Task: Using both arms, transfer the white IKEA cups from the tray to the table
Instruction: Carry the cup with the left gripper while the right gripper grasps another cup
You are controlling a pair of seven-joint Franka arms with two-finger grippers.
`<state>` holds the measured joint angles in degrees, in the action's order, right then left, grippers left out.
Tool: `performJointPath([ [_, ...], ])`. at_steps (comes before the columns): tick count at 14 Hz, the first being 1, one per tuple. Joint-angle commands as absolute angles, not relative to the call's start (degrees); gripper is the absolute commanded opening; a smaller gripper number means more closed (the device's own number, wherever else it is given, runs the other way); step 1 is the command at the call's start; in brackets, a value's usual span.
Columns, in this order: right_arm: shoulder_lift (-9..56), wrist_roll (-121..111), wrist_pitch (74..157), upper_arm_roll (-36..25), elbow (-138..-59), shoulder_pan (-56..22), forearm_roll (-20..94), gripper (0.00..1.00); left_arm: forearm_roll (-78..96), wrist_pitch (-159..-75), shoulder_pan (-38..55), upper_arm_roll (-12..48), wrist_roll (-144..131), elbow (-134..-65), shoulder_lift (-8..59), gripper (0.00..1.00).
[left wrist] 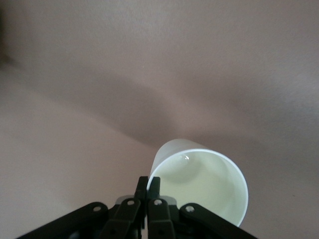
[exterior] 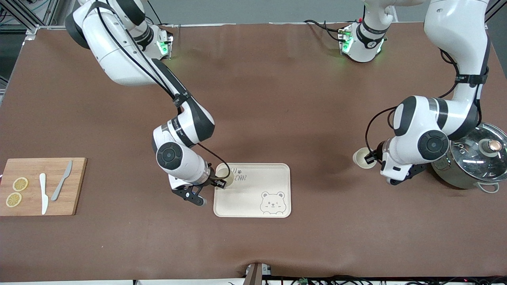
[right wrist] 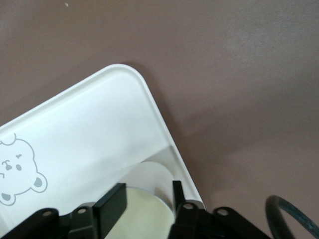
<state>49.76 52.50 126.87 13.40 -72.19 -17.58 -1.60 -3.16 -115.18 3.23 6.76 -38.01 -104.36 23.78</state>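
One white cup [exterior: 224, 176] stands in the corner of the cream bear-print tray [exterior: 253, 206] that lies toward the right arm's end and farthest from the front camera. My right gripper [exterior: 221, 180] is at this cup with its fingers apart; in the right wrist view [right wrist: 147, 196] one finger is over the cup's mouth [right wrist: 144, 216] and the other is outside its wall. The other white cup [exterior: 363, 158] is in the air over the brown table toward the left arm's end. My left gripper [exterior: 371, 158] is shut on its rim, one finger inside and one outside, as the left wrist view [left wrist: 148, 181] shows on that cup [left wrist: 209, 189].
A wooden cutting board [exterior: 75, 186] with two lemon slices and two knives lies at the right arm's end of the table. A steel pot with a glass lid [exterior: 477, 158] stands beside the left arm's wrist. Cables hang at the table's front edge.
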Motion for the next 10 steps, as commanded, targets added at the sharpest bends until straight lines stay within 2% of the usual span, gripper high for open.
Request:
performJointPath([
  [1,50.27,54.58,125.78,14.41,-72.07,-17.4,-4.39,0.33,-3.69,-121.18,1.5,7.56,-37.27,-114.67,17.94,0.0],
  [2,50.19,54.58,125.42,14.76,-72.33,-17.4,-4.48,0.28,-3.69,-123.29,0.97,7.56,-36.31,-117.13,17.23,0.0],
  [3,50.1,54.58,125.33,14.77,-72.94,-17.4,-4.57,0.29,-3.69,-126.53,0.1,7.56,-34.65,-120.2,16.53,0.0],
  [4,50.01,54.84,125.33,14.77,-72.95,-17.4,-4.57,0.39,-3.69,-130.04,-1.22,7.56,-32.98,-122.76,15.91,0.0],
  [5,49.75,54.67,125.16,14.85,-72.95,-17.14,-4.48,0.43,-3.69,-131.73,-2.27,7.56,-30.35,-124.26,15.3,0.0],
  [6,49.4,54.67,125.07,15.55,-72.78,-16.7,-4.4,0.53,-3.69,-131.83,-3.59,7.56,-27.97,-124.89,14.94,0.0],
  [8,48.87,54.67,125.07,16.08,-72.33,-16.44,-4.22,0.66,-3.6,-132.1,-5.97,7.73,-23.49,-125.94,14.24,0.0],
  [9,48.61,54.58,125.07,16.17,-72.33,-16.44,-4.13,0.71,-3.43,-132.1,-6.5,7.82,-22.42,-125.95,14.24,0.0],
  [10,48.43,54.49,124.89,16.17,-72.33,-16.09,-4.13,0.72,-3.08,-132.1,-6.68,7.91,-22.41,-125.95,14.24,0.0],
])
